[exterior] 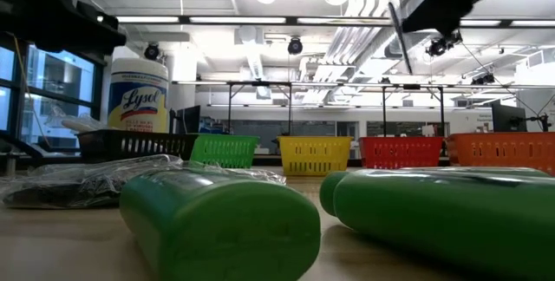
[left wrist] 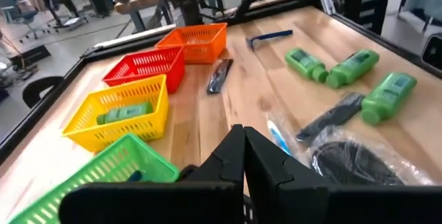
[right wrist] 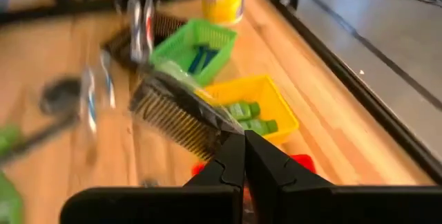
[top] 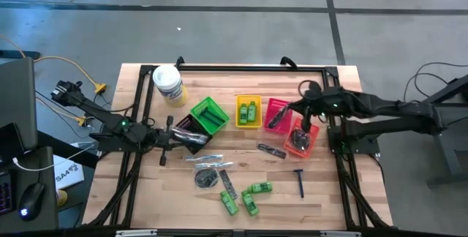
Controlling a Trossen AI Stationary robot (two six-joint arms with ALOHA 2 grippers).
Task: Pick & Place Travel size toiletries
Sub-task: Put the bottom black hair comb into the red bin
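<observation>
Five small baskets sit in a row across the middle of the wooden worktop [top: 322, 200]: black basket [top: 191, 133], green basket [top: 210, 115], yellow basket [top: 248, 111], red basket [top: 277, 115] and orange basket [top: 303, 138]. The right claw [top: 292, 107] hangs over the red basket, clenched on a dark flat comb [right wrist: 181, 118] in clear wrap. The left claw [top: 165, 136] rests clenched and empty at the black basket, toward the worktop's left edge. Two green mini bottles [top: 248, 110] lie in the yellow basket; three more green bottles [top: 248, 195] lie near the front edge, beside a round dark packet [top: 206, 178] and another comb [top: 228, 182]. A blue-handled razor [top: 300, 181] lies toward the front right corner, and a white Lysol tub [top: 168, 85] stands near the back left corner
</observation>
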